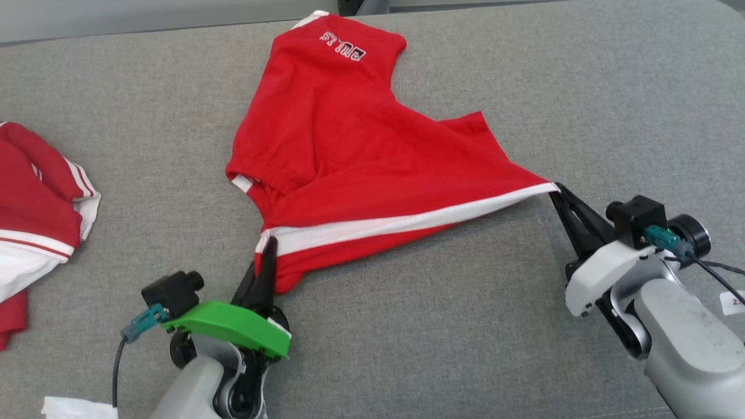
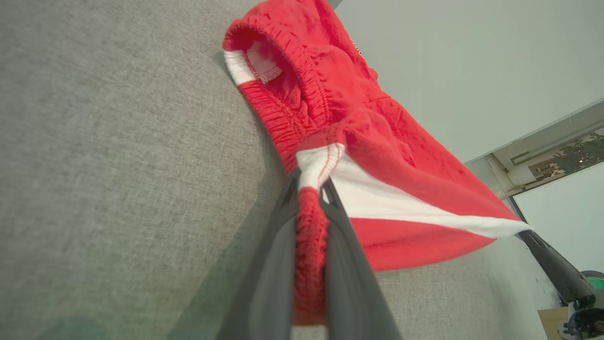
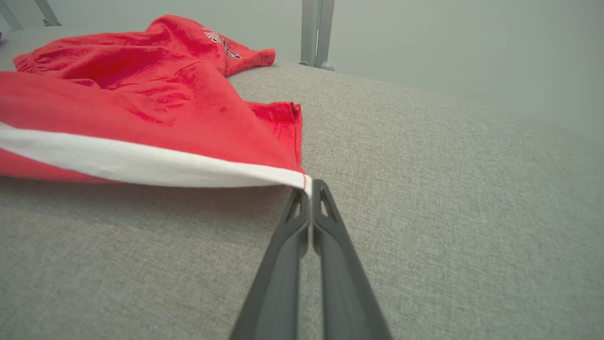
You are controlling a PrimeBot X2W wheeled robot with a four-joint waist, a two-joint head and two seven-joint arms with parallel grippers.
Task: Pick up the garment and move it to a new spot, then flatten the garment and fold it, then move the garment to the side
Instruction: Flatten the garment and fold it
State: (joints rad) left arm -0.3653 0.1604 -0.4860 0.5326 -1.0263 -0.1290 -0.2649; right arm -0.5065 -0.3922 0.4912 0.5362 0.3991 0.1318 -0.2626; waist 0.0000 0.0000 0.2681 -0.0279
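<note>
Left pincer point(image 1: 269, 245), right pincer point(image 1: 557, 190) pinch garment point(image 1: 349, 145) (pile point(image 1: 35, 192) at left cropped).

The left tool point(image 2: 310, 183) is pinching a bunched red hem of the garment point(image 2: 387, 156) between its 2 dark fingers point(image 2: 273, 264), just below a white stripe point(image 2: 401, 203). The garment is lying on the grey fabric surface point(image 2: 118, 165), with its gathered elastic opening gaping. The stripe is stretching taut to the right tool point(image 2: 528, 237), which is clamping its far corner.
</note>
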